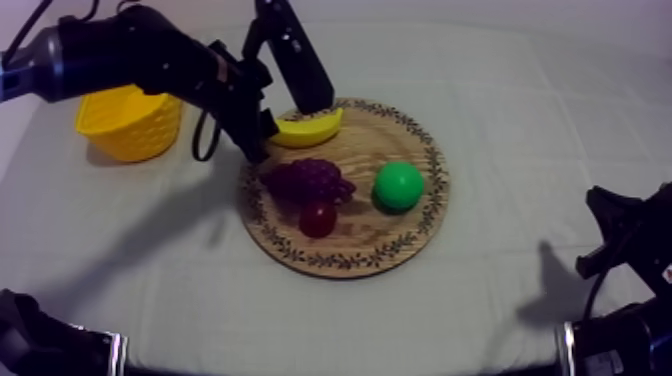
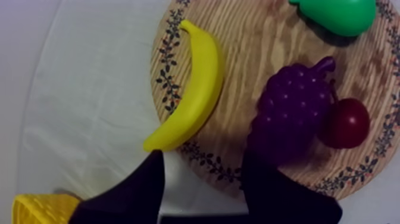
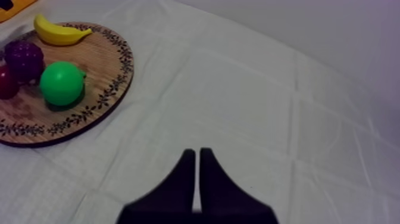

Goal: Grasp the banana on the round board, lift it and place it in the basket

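Your L gripper (image 2: 205,158), fingers (image 2: 137,190) apart, is nearer: curved yellow toy banana (image 2: 193,95) lies just ahead on round wooden board (image 2: 286,36), at rim toward yellow plastic basket (image 1: 130,125), long axis pointing away from gripper, offset toward one finger.

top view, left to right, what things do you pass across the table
yellow basket → banana → pear; bunch of grapes and small red fruit lie in line with the banana, so left out

Top camera above the counter (image 1: 500,300), looking down at a slant, left wrist camera close over the wooden board (image 2: 268,47), facing steeply down, right wrist camera low and well off, looking across the counter, all three sharing the board.
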{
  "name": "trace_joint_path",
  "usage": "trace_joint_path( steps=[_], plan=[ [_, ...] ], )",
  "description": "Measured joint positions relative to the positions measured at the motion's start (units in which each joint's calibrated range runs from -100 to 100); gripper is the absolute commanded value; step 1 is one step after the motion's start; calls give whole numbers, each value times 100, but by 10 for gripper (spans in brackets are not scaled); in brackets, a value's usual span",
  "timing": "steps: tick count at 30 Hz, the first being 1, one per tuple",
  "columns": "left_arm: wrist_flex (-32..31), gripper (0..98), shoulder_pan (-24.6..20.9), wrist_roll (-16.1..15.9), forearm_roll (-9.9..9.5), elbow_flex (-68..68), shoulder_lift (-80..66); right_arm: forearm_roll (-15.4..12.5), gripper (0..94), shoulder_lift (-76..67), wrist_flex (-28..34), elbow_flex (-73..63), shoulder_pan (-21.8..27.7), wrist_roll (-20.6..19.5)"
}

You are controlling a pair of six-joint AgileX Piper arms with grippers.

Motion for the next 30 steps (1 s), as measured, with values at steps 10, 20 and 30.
trace_joint_path(
  steps=[10,20,30],
  plan=[
    [263,489,-172,-490,3,-815,993,0,5,0,0,0,0,0],
    [434,474,-204,-671,-2,-1282,1773,0,5,0,0,0,0,0],
    [457,281,-160,-337,-261,-1400,2371,0,5,0,0,0,0,0]
  ],
)
